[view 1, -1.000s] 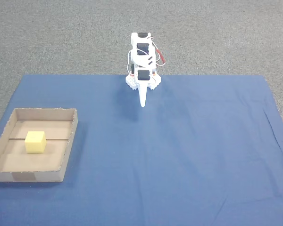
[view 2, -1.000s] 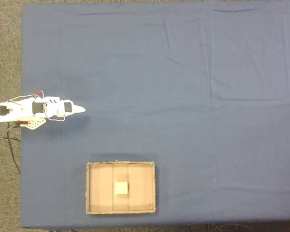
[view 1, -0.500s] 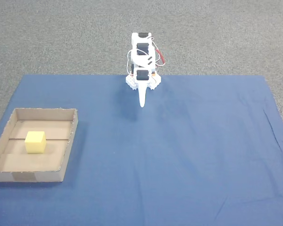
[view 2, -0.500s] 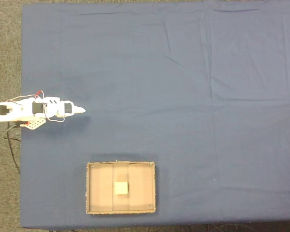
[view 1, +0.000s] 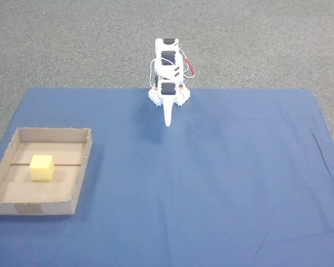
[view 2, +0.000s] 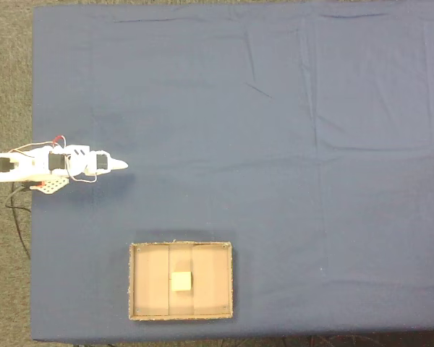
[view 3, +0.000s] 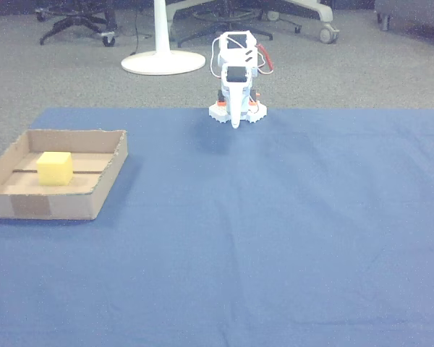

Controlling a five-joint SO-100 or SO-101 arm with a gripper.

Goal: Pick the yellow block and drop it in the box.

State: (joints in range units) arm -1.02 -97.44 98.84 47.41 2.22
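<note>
The yellow block sits inside the box, resting on the cardboard floor right at the seam line, a little toward the left half of the tray in a fixed view. From straight above it shows as a pale square near the middle of the box, and in the other view it stands toward the back of the box, clear of all four walls. The tool is well apart from it, folded in close to the arm's base at the far edge of the blue-covered surface. Its white fingers come together into a single narrow point aimed down at the cloth, so it looks clenched on nothing; the tip reaches just onto the blue cloth in a fixed view, and it hangs in front of the base in the other view. The box lies off to the left of the arm in that fixed view, near the cloth's left edge, with open cloth between the two.

Against the frames from half a second and a second ago, I see no change: arm, tool, block and box all sit where they were.
</note>
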